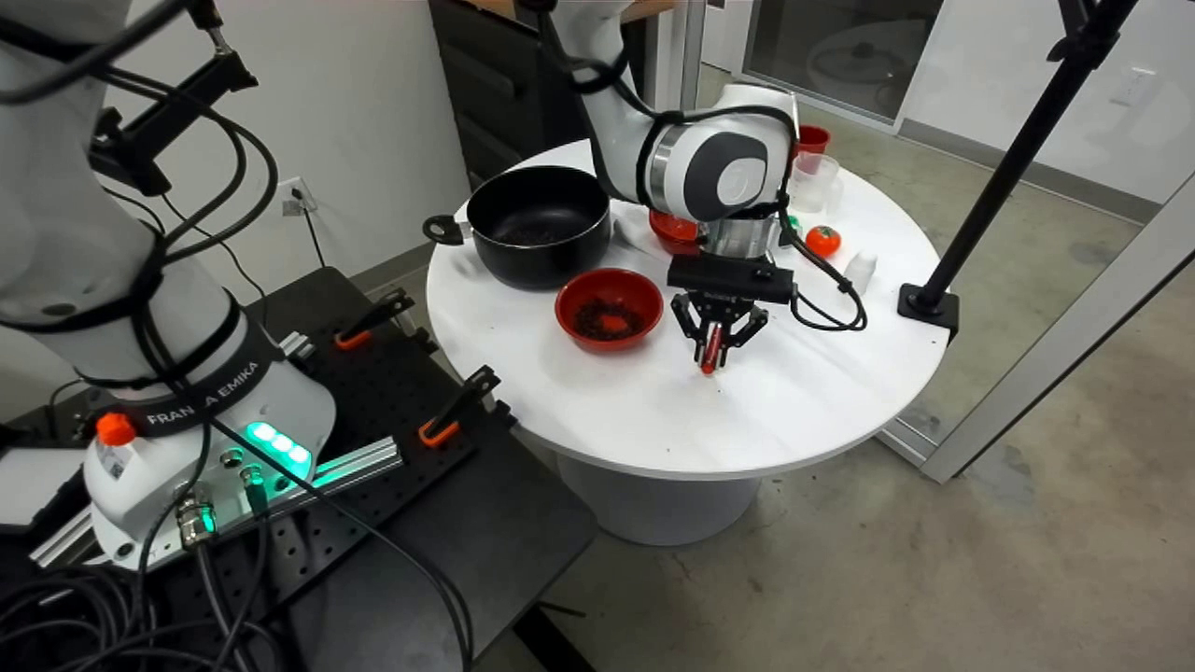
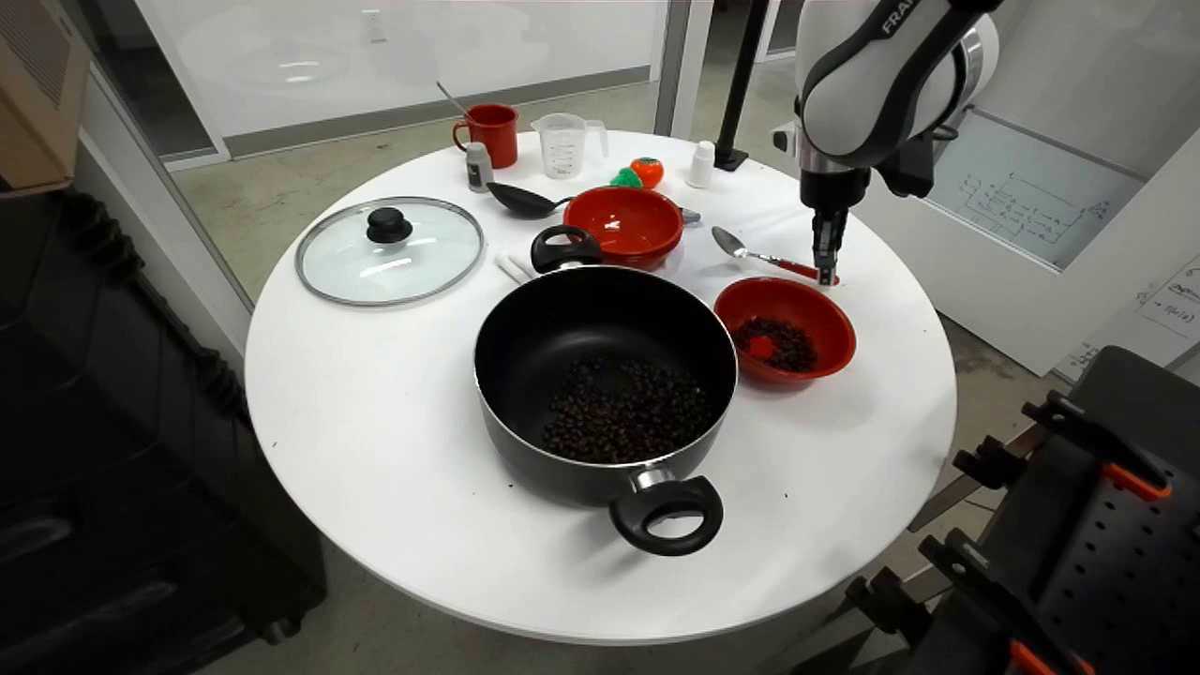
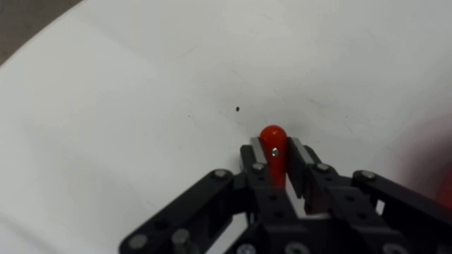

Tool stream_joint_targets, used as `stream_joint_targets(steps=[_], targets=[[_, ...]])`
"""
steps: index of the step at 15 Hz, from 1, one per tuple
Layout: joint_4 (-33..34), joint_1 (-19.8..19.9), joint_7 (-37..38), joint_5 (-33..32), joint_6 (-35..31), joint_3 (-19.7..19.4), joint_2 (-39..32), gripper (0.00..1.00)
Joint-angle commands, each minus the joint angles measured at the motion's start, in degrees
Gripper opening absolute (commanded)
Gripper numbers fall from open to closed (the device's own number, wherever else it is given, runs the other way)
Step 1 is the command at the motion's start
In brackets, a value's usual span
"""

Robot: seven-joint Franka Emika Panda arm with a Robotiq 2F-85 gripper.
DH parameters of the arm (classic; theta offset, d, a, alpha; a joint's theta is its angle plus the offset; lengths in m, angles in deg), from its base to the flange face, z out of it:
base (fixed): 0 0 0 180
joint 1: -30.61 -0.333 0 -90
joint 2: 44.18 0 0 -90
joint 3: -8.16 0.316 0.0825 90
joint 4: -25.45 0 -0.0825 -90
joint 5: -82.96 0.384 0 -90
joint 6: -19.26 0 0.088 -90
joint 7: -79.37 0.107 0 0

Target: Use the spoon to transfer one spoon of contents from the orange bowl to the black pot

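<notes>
The spoon has a red handle that shows in an exterior view (image 1: 713, 343) and in the wrist view (image 3: 274, 169). Its grey scoop end (image 2: 729, 242) points away from the gripper. My gripper (image 1: 711, 359) has both fingers against the handle near its rounded end, as the wrist view shows (image 3: 273, 151). The spoon is low at the table; I cannot tell whether it touches. The orange bowl (image 2: 786, 375) holds dark beans and stands beside the gripper; it also shows in an exterior view (image 1: 611, 343). The black pot (image 2: 605, 298) stands beside the bowl with dark beans inside.
A second red-orange bowl (image 2: 626, 230) stands behind the pot. A glass lid (image 2: 347, 253), a black ladle (image 2: 525, 201), a red mug (image 2: 494, 136), a clear measuring cup (image 2: 562, 150) and a tomato (image 2: 647, 172) are farther back. A black pole (image 1: 1008, 159) stands at the table edge.
</notes>
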Motion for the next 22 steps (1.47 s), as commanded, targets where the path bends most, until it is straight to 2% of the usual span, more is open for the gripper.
stream_joint_targets(steps=[1, 3, 7, 11, 14, 18, 22], targets=[[-4.52, -0.62, 5.48, 1.48, -1.12, -1.04, 6.29, 0.05], [-4.39, -2.02, 8.35, 0.47, 1.21, -2.35, 8.43, 0.05], [-3.89, -3.84, 7.37, -2.33, 7.74, -3.23, 12.69, 0.05], [-3.86, -6.95, 6.19, -9.20, 15.59, -3.59, 16.54, 0.05], [-5.14, -9.98, 8.07, -15.87, 20.01, -3.54, 19.30, 0.05], [-8.56, -13.76, 11.21, -24.20, 24.97, -1.92, 22.21, 0.05], [-13.08, -16.76, 13.74, -30.39, 30.37, 1.31, 22.88, 0.05]])
